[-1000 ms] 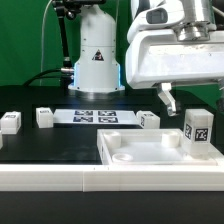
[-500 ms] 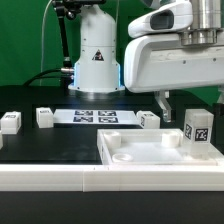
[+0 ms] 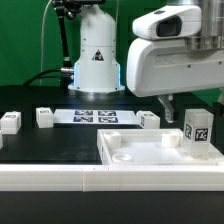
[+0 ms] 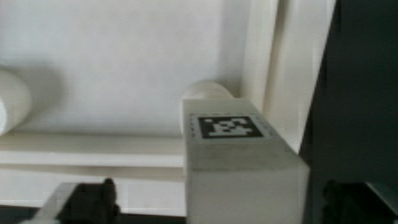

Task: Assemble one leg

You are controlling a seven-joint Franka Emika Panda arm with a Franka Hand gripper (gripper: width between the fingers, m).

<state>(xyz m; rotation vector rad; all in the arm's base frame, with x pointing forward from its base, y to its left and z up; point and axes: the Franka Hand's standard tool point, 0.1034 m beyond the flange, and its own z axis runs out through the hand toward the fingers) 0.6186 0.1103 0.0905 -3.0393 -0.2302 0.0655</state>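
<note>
A leg (image 3: 199, 133), a small white post with a black-and-white tag, stands upright in the corner of the white plate (image 3: 140, 152) at the exterior view's right. My gripper (image 3: 195, 104) hangs just above it, open and empty. One dark finger (image 3: 168, 104) shows to the leg's left. In the wrist view the leg (image 4: 240, 160) lies between the two fingers (image 4: 82, 200) of the gripper (image 4: 222, 205), with a gap on each side. The plate's rim (image 4: 107, 145) runs behind the leg.
Four more white legs lie on the black table: three at the exterior view's left (image 3: 10, 122) (image 3: 44, 117), one behind the plate (image 3: 148, 120). The marker board (image 3: 95, 116) lies in front of the robot base (image 3: 96, 55).
The gripper has come down a little toward the standing leg and stayed open. The leg, the plate and the loose legs have not moved.
</note>
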